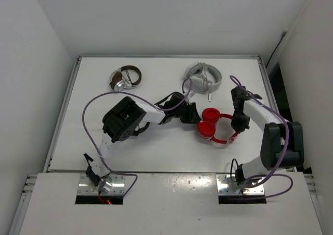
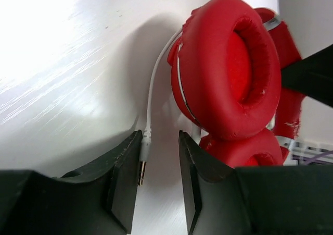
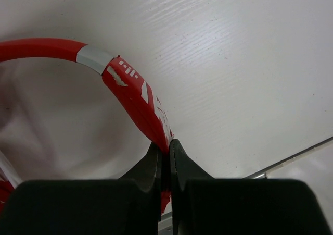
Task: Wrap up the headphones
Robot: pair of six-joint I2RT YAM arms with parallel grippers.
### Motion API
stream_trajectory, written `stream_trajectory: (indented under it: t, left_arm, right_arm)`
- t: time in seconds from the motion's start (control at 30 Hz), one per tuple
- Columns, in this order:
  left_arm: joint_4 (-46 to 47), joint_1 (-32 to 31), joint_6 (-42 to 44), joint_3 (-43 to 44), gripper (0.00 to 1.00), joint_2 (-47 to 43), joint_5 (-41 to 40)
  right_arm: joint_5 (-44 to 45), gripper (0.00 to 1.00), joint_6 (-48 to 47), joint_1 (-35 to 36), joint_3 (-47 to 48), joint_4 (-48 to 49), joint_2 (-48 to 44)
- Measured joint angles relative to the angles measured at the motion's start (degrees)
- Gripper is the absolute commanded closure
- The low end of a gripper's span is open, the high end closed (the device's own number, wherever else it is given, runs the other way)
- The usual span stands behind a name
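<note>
On your white worktop (image 1: 166, 151) the red headphones (image 1: 208, 126) lie right of centre. Your right tool (image 3: 165, 147) is clamped on their headband (image 3: 132, 97). Your left tool (image 2: 159, 141) stands parted just beside the earcups (image 2: 229, 68), with the white cable (image 2: 152, 89) ending in its plug (image 2: 143, 154) between the jaws.

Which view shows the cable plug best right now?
Left wrist: the plug sits close up between the left gripper's open jaws. Top view hides it under that gripper; right wrist shows only the clamped headband.
</note>
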Motion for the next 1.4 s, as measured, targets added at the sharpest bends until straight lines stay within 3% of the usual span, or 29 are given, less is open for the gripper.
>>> stream_trajectory:
  t: [0.4,0.43,0.47,0.53,0.73,0.9,1.13,1.23,1.3,1.33,1.37,1.4]
  left_arm:
    - [-14.69,0.31,9.07,-5.4,0.49,-10.43,-9.62]
    - [-15.76,0.37,9.66,-5.81,0.47,-11.13,-10.16]
    - [-16.57,0.44,10.03,-6.21,0.47,-11.72,-10.62]
    - [-17.79,0.57,10.95,-6.69,0.46,-12.66,-11.45]
    - [-20.02,0.96,14.23,-8.07,0.43,-16.28,-13.11]
    - [-19.96,1.07,16.94,-8.2,0.42,-20.11,-14.16]
    - [-20.44,1.07,22.77,-8.5,0.39,-26.56,-18.32]
    - [-22.23,1.07,26.32,-9.07,0.23,-31.43,-21.84]
    - [-23.74,1.25,28.44,-9.18,0.11,-34.95,-23.58]
    - [-24.94,1.46,29.57,-9.14,0.02,-36.87,-24.24]
    - [-26.25,1.84,30.21,-9.11,0.0,-38.73,-24.81]
    - [-28.39,2.58,30.97,-8.57,0.0,-40.11,-25.16]
  right_arm:
    - [1.38,1.0,0.02,2.34,0.0,0.92,0.0]
    - [1.4,0.98,0.02,2.47,0.0,0.92,0.0]
    - [1.4,0.89,0.0,2.71,0.0,0.94,0.0]
    - [1.36,0.82,0.02,2.89,0.0,1.09,0.0]
    - [0.94,0.48,-0.31,4.35,0.02,2.45,-0.07]
    - [0.63,0.38,-0.7,4.85,0.44,2.6,-0.98]
    - [0.85,0.37,-2.58,4.22,3.58,1.79,-4.0]
    - [1.53,0.37,-5.38,4.17,5.6,1.29,-6.01]
    - [1.33,0.32,-8.41,4.31,6.78,1.25,-7.65]
    - [0.66,0.27,-10.38,4.46,7.61,1.16,-8.76]
    - [-0.68,0.21,-12.63,4.55,8.61,1.03,-10.01]
    - [-2.49,0.06,-15.37,4.5,9.62,1.09,-11.34]
